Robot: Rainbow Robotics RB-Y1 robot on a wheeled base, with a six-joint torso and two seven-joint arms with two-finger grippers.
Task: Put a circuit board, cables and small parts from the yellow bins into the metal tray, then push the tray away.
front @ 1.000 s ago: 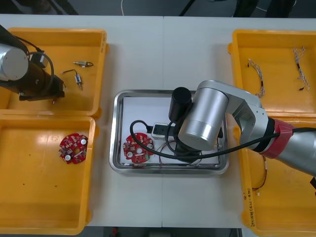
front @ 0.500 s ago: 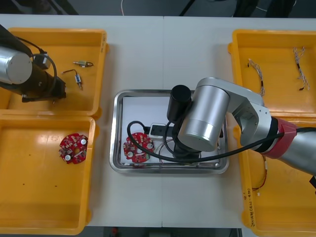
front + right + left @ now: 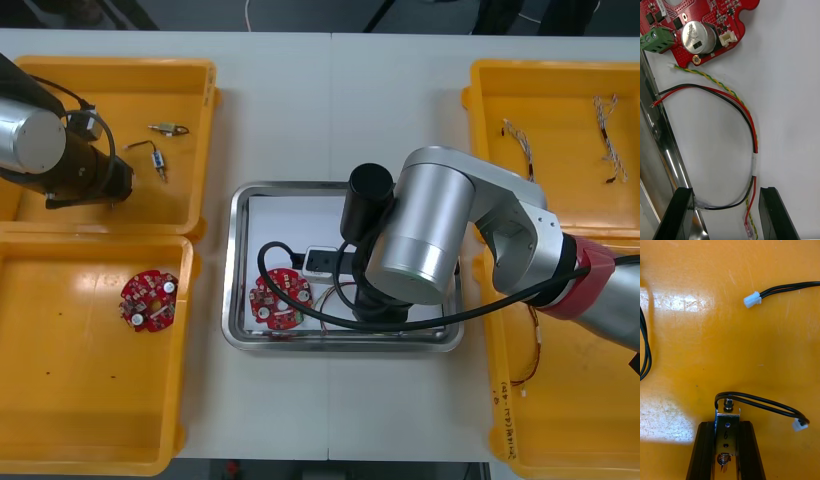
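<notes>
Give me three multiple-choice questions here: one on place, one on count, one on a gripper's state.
1. Where is the right gripper? A. Over the metal tray. B. Over a far bin. C. Over bare table.
2. How many round red circuit boards are there? A. One. B. Two. C. Three.
3. The left gripper is: A. Open. B. Shut on nothing. C. Shut on a small metal part.
Answers: 1 A, its open fingers hang above the tray's floor. 2 B, one in the tray, one in the near left bin. 3 C, the part sits between its fingers.
</notes>
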